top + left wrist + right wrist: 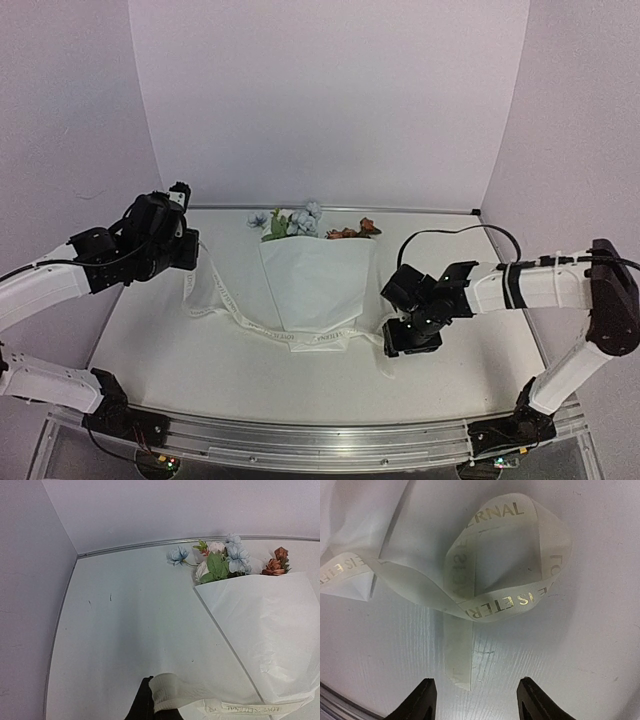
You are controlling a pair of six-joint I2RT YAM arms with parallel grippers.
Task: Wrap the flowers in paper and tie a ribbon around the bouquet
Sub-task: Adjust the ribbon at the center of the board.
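On the worktop (150, 340), your paper (318, 285) cones the flowers (300, 222), blooms at 12 o'clock; left hand (192, 248) clamps the lettered ribbon (300, 338), right hand (475, 697) fingers apart.

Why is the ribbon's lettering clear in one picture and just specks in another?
Right wrist view: camera close, so the ribbon lettering is large, crisp, glinting gold. Top view: far off, the letters shrink to dark specks. Left wrist view: the table edges look bowed, likely lens distortion.
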